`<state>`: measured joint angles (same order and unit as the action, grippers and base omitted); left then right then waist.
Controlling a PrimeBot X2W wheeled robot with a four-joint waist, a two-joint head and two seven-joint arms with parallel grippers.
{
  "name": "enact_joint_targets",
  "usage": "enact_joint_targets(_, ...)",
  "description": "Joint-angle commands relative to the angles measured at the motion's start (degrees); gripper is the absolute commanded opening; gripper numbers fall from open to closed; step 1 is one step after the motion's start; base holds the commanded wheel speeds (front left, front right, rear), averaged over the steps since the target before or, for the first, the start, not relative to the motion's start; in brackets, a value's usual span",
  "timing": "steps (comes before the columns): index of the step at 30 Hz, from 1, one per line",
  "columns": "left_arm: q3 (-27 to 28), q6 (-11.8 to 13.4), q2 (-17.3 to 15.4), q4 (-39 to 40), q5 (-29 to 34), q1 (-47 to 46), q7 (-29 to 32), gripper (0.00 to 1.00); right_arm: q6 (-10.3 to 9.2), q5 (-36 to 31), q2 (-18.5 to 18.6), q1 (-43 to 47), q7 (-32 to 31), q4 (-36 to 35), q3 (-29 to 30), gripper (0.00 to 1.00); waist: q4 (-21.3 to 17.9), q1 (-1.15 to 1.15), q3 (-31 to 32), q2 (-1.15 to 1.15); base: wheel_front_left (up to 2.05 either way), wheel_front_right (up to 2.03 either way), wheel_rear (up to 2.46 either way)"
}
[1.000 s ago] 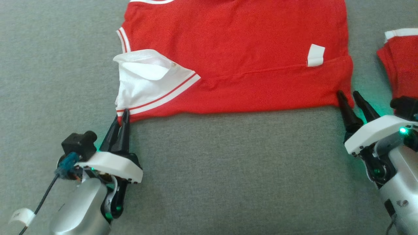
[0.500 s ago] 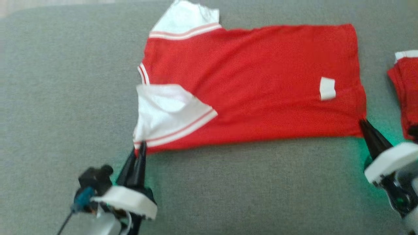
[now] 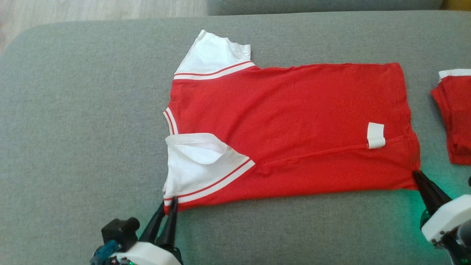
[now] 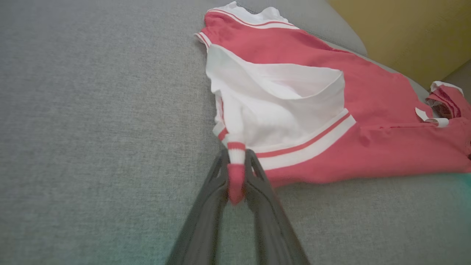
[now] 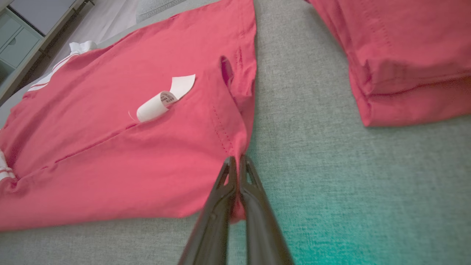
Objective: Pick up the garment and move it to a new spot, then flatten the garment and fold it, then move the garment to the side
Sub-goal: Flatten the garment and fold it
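Update: my left claw (image 3: 168,206) is pressed together on the near shoulder corner of the red shirt (image 3: 294,117). In the left wrist view a little nub of red-and-white trim pokes back between the fingers. My right claw (image 3: 417,176) is clamped just as tight on the near hem corner, so both near corners are pinched.

Between them the shirt lies pretty flat on the grey cushion (image 3: 92,110), hem to my right. The near white sleeve (image 3: 198,165) is flipped onto the body, the far sleeve (image 3: 215,55) sticks out, and a white label (image 3: 376,135) curls up near the hem. Off to the right, apart from it, sits another folded red garment (image 3: 454,117).

My guess: moving and flattening look done, and folding has barely begun, maybe one narrow strip turned in. Left to do: the main folds, then shifting it aside.
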<state>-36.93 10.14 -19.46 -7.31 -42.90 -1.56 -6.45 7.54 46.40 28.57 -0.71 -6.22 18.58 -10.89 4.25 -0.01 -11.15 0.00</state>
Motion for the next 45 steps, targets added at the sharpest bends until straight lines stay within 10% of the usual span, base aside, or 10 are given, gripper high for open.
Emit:
enact_joint_targets(1, 1.6, 0.4, -1.3, 1.3, -0.2, -1.2, 0.4, 0.91, -0.05, -1.1, 0.9, 0.1, -0.3, -2.0, 0.4, 0.84, -0.3, 0.01, 0.1, 0.0, 0.0, 0.0, 0.0)
enact_joint_targets(2, 1.5, 0.5, -1.6, 1.1, 0.0, -1.4, 0.8, 1.0, -0.05, -1.6, 0.6, 0.2, -0.4, -2.0, 0.9, 1.0, -0.5, 0.01, 0.1, 0.0, 0.0, 0.0, 0.0)
enact_joint_targets(16, 4.9, 2.5, -5.8, 4.8, 3.7, -9.1, 0.3, 1.0, -0.05, -10.7, -2.0, -0.7, 8.0, -11.1, 1.1, 1.0, -4.7, 0.01, -2.2, 0.0, 0.0, 0.0, 0.0)
enact_joint_targets(24, 3.8, -4.6, -11.3, 5.2, 7.7, -33.3, 14.0, 1.0, -0.05, -11.6, -2.2, -3.2, 8.9, -14.9, 1.1, 1.0, -7.0, 0.01, -9.2, 0.0, 0.0, 0.0, 0.0)
enact_joint_targets(32, 2.8, -12.9, -9.7, -7.6, 3.4, -56.7, 31.8, 1.0, -0.05, -10.3, -1.2, -6.9, 8.5, -16.8, -0.7, 1.0, -10.5, 0.01, -16.0, 0.0, 0.0, 0.0, 0.0)
enact_joint_targets(45, 2.6, -11.1, -11.0, -28.1, 4.1, -70.6, 43.4, 1.0, -0.05, -8.4, -0.9, -11.2, 10.3, -16.5, -4.6, 1.0, -16.3, 0.01, -22.7, 0.0, 0.0, 0.0, 0.0)
